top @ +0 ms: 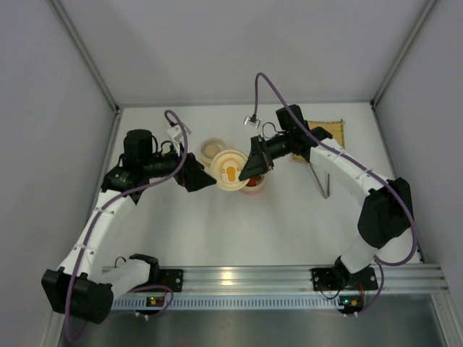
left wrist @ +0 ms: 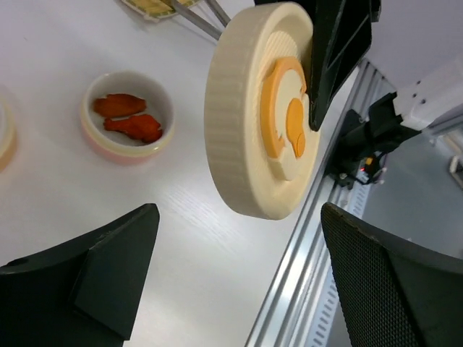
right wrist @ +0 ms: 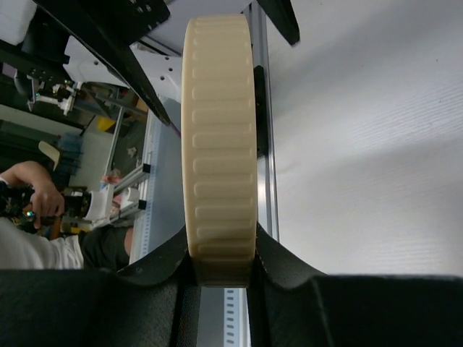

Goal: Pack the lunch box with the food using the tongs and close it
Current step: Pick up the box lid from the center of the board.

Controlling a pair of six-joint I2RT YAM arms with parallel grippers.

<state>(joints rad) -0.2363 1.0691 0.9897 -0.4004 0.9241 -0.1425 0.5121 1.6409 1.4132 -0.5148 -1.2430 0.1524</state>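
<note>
The lunch box's cream lid with an orange emblem hangs on edge above the table, and my right gripper is shut on its ribbed rim. My left gripper stands open just left of the lid, apart from it, with nothing between its fingers. The round lunch box bowl sits on the table holding red-orange food pieces; in the top view it is mostly hidden under the right gripper. The tongs lie on the table under the right arm.
A second cream round container stands behind the lid. A yellow bamboo mat lies at the back right, next to the tongs. An aluminium rail runs along the near table edge.
</note>
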